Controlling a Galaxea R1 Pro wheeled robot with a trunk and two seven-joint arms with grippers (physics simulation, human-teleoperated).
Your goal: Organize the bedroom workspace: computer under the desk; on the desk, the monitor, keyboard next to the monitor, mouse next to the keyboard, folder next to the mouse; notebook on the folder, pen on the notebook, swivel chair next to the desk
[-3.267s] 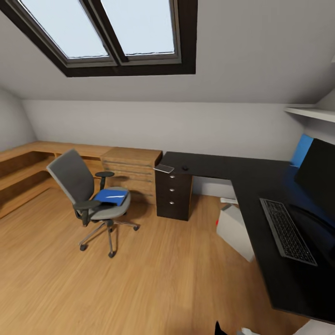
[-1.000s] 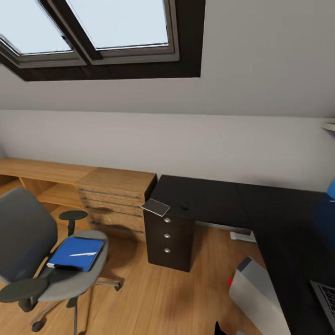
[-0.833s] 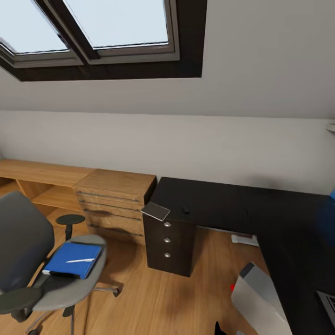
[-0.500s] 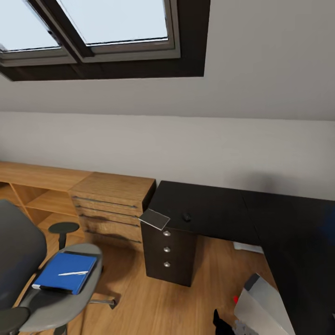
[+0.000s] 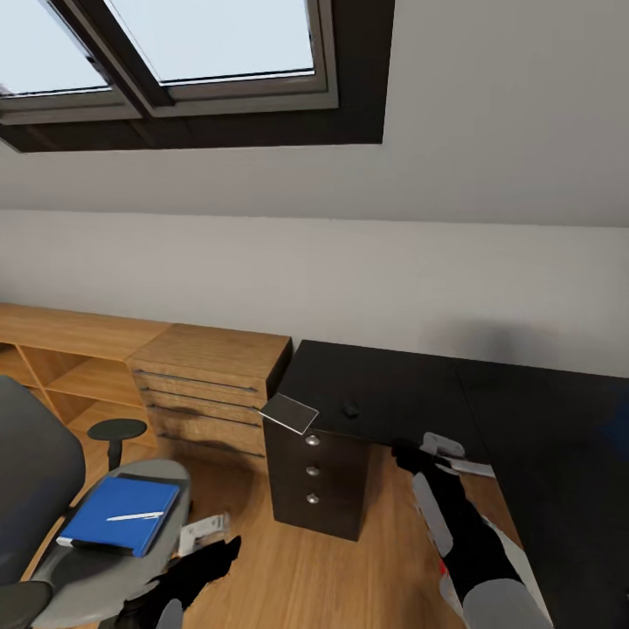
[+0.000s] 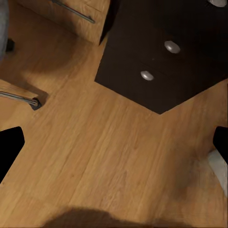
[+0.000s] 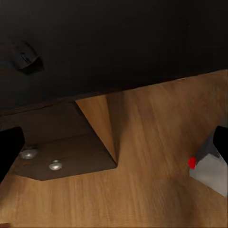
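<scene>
Writing: none readable on any surface.
Left gripper [image 5: 205,559]: at 7 o'clock in the head view, forearm rising from the bottom edge, pointing toward the drawer unit [image 5: 316,476]; in the left wrist view its fingertips [image 6: 9,145] stand wide apart over bare wooden floor [image 6: 114,156], holding nothing.
Right gripper [image 5: 418,454]: at 5 o'clock, arm stretched forward and up from the lower right, tip just before the tabletop [image 5: 393,393] edge; in the right wrist view the fingers [image 7: 9,147] are spread wide and empty.
Computer [image 7: 211,168]: grey case with red light on the floor, seen past the right gripper in its wrist view.
Swivel chair [image 5: 52,489]: at 8 o'clock, grey seat and back, black armrest [image 5: 116,429] at its far side.
Folder [image 5: 120,514]: blue, flat on the chair seat, long axis running roughly 7 to 1 o'clock.
Pen [image 5: 134,516]: white, lying on the folder, long axis nearly 9 to 3 o'clock.
Notebook [image 5: 289,413]: grey, at the tabletop's near left corner, overhanging the edge, tilted.
Mouse [image 5: 350,407]: dark, on the tabletop just at 3 o'clock of the notebook, apart from it.
Wooden drawer cabinet [image 5: 210,384]: at 9 o'clock of the drawer unit, touching it.
Skylight [image 5: 175,61]: at 11 o'clock, farthest.
</scene>
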